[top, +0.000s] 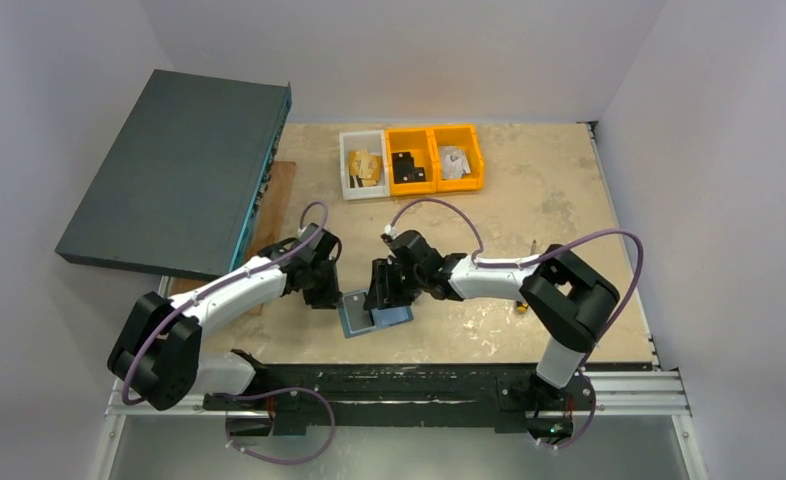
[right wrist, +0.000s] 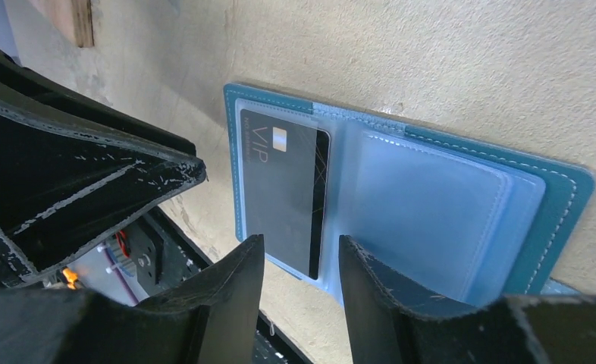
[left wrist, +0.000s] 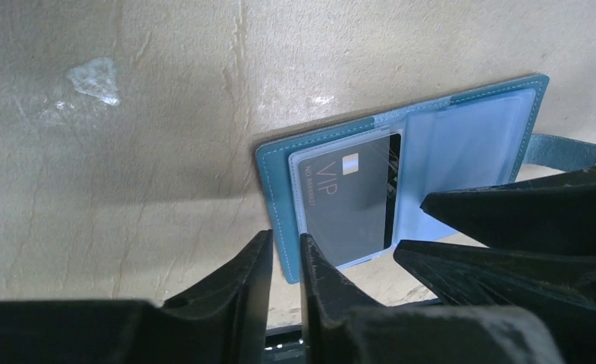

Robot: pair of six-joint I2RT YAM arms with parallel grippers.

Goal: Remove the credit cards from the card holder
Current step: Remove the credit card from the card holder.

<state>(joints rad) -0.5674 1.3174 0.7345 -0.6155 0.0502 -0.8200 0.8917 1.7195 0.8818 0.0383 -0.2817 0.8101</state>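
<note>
Table (top: 529,200), open card holder (right wrist: 447,189), credit card (left wrist: 348,201), VIP print wrist-view only, left fingers (left wrist: 234,303) narrow, right fingers (right wrist: 219,303) parted

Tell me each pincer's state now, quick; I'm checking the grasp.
Left pincer: nearly closed at the holder's corner; grip cannot be told.
Right pincer: open over the holder.

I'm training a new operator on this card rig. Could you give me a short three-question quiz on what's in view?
1. True or false: the card holder lies folded shut.
2. The grey card in its pocket reads: A) VISA, B) VIP, C) GOLD.
3. How many small bins stand in a row?
Key: 1 false; 2 B; 3 three.
</note>
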